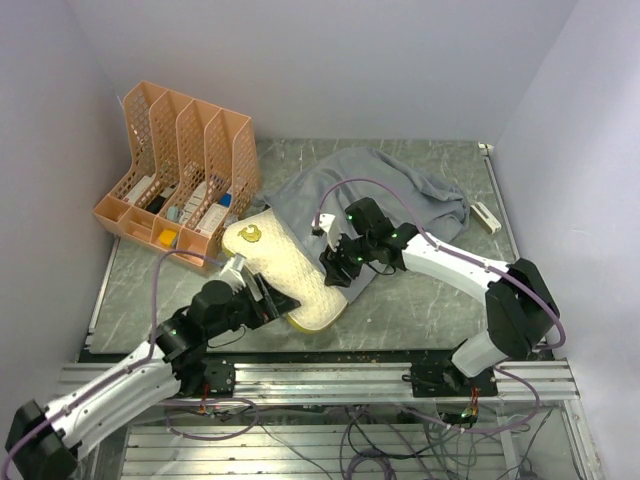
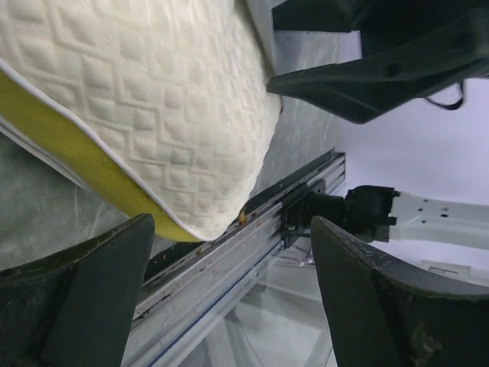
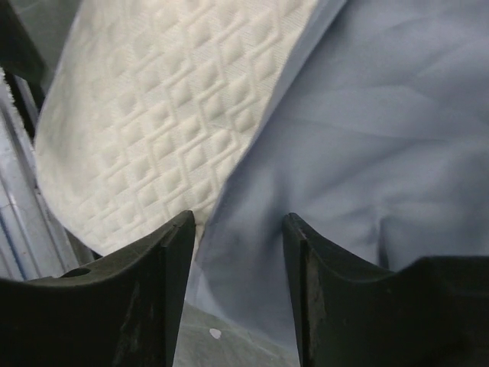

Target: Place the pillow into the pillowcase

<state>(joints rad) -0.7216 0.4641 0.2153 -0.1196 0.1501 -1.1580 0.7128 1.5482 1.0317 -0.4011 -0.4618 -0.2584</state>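
Cream quilted pillow [image 1: 285, 270] lies on the desk [image 1: 420, 315], its right part inside the blue-grey pillowcase [image 1: 400, 185]. Left jaws spread at the pillow's near end; right jaws closing over the pillowcase edge. Orange rack [image 1: 180, 170] far left.

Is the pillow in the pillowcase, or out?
Partly in: the pillow's right part is inside the pillowcase, its left part still bare.
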